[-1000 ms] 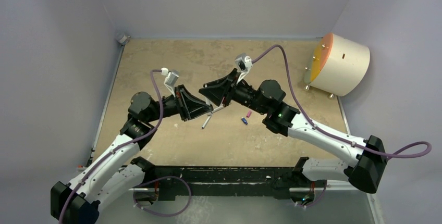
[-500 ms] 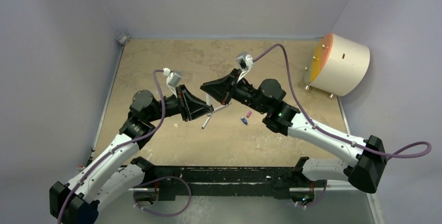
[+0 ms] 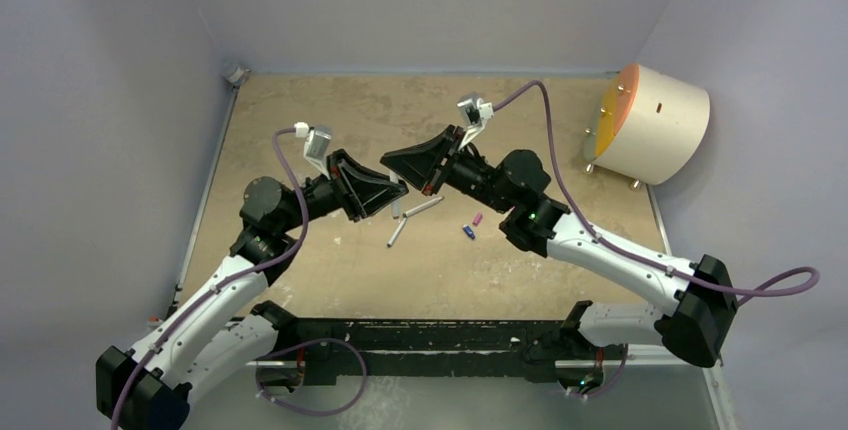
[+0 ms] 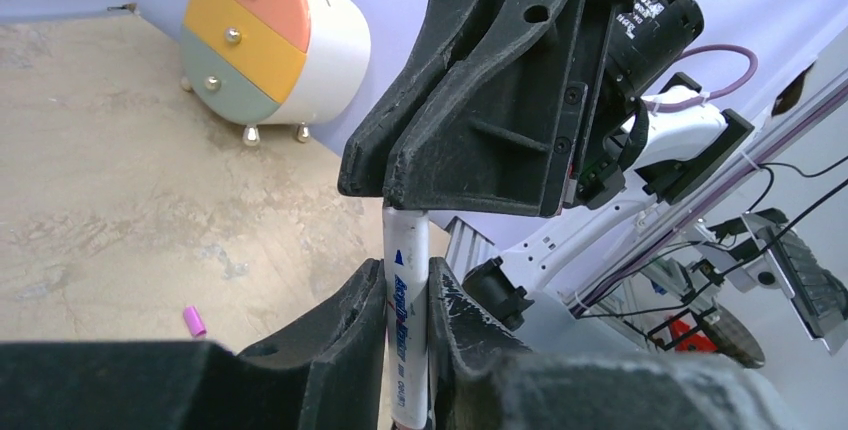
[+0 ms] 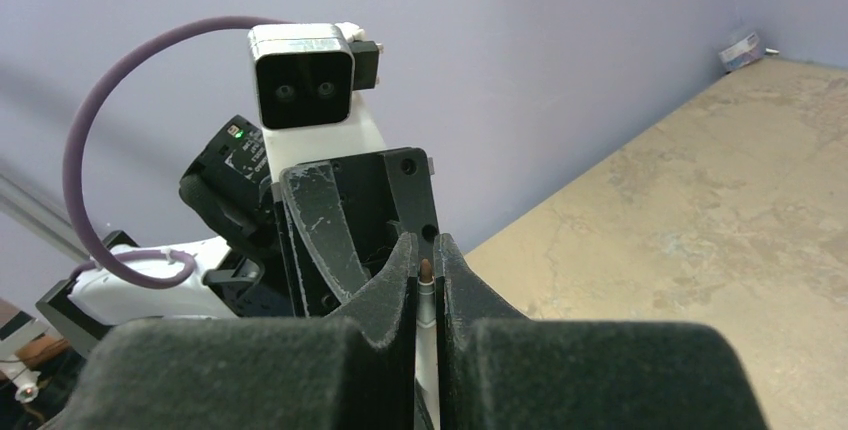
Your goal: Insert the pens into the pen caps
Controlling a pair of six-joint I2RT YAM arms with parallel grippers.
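A white pen (image 4: 408, 310) with blue lettering stands upright in my left gripper (image 4: 407, 268), whose jaws are shut on its barrel. Its upper end runs into my right gripper (image 4: 385, 185). In the right wrist view the pen's brown tip (image 5: 425, 270) shows between the jaws of that right gripper (image 5: 425, 245), which is shut on it. From above, the two grippers meet fingertip to fingertip over mid-table, left (image 3: 392, 193) and right (image 3: 398, 172). Two more pens (image 3: 422, 208) (image 3: 397, 233) lie on the table below them. A pink cap (image 3: 478, 219) and a blue cap (image 3: 467, 232) lie to their right.
A round white drawer unit (image 3: 655, 122) with orange, yellow and green fronts stands at the table's far right edge. A small grey object (image 3: 236, 75) sits in the back left corner. Purple walls close in the tan table (image 3: 330, 270) on three sides.
My right gripper has closed on the pen's tip end. My left wrist has risen a little, still holding the pen. The loose pens and caps have not moved.
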